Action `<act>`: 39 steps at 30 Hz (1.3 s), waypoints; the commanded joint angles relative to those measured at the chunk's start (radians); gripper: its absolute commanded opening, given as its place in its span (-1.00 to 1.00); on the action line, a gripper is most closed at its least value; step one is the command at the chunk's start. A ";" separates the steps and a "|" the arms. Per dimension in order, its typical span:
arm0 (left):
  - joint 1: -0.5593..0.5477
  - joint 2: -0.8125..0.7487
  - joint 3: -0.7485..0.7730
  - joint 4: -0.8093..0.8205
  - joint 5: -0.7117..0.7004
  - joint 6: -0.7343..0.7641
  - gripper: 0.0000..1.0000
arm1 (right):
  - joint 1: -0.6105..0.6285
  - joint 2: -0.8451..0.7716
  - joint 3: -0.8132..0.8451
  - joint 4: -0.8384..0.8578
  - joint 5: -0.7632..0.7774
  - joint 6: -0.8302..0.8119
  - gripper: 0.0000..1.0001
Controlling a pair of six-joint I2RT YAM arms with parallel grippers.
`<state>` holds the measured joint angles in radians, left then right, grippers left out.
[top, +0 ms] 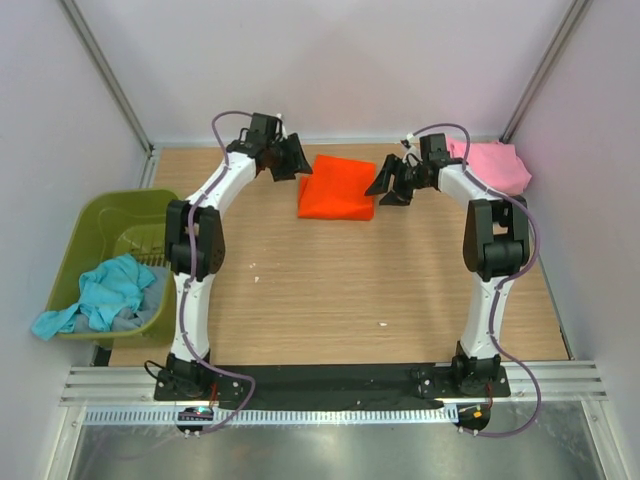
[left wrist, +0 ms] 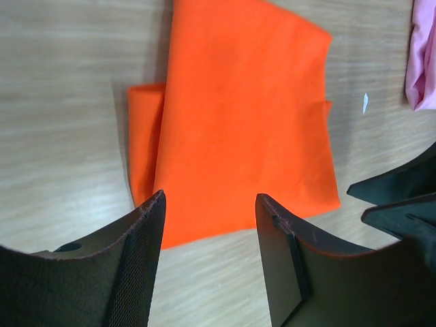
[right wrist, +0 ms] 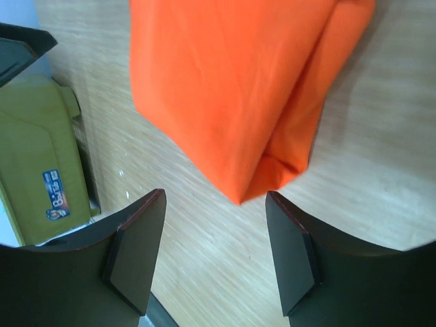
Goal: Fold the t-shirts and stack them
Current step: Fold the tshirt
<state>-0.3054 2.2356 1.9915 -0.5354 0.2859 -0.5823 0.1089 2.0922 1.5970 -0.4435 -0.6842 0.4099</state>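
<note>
My left gripper [top: 290, 163] and right gripper [top: 386, 187] both stood part open with nothing between their fingers. The orange shirt [top: 337, 187] lay folded flat on the table [top: 330, 290], at the far middle, between the two grippers. The left one sat just beside its far left corner and the right one just beside its right edge. From each wrist the shirt showed ahead of the open fingers, and I could not tell whether any finger touched it.

The pink shirt [top: 492, 165] lay bunched in the far right corner, behind my right arm and apart from the orange one. The tub [top: 95, 225] sat at the table's left edge. The teal shirt [top: 105, 292] was heaped in it and spilled over its near rim, with something grey beside it.

Only the top view showed the teal shirt. My left wrist caught a strip of pink and the right gripper's dark fingers. My right wrist caught the tub's side and a small blue label [right wrist: 56, 197].
</note>
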 commanded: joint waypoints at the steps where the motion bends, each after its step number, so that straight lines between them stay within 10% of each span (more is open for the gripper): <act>1: 0.003 0.076 0.117 0.037 -0.037 0.067 0.12 | -0.005 0.031 0.107 0.055 -0.020 0.003 0.32; 8: 0.014 0.173 0.168 0.055 -0.070 0.147 0.12 | -0.008 0.126 0.172 0.045 -0.018 -0.020 0.33; 22: -0.066 0.131 -0.002 0.187 0.393 -0.092 -0.04 | -0.020 0.285 0.265 0.083 -0.057 0.004 0.33; 39: -0.075 0.157 -0.071 0.077 0.268 -0.005 -0.17 | 0.025 0.381 0.216 0.154 -0.210 0.076 0.08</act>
<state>-0.3843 2.4203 1.9091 -0.4046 0.6292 -0.6418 0.1097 2.4481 1.8442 -0.2619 -0.8875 0.5007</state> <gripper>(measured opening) 0.417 0.558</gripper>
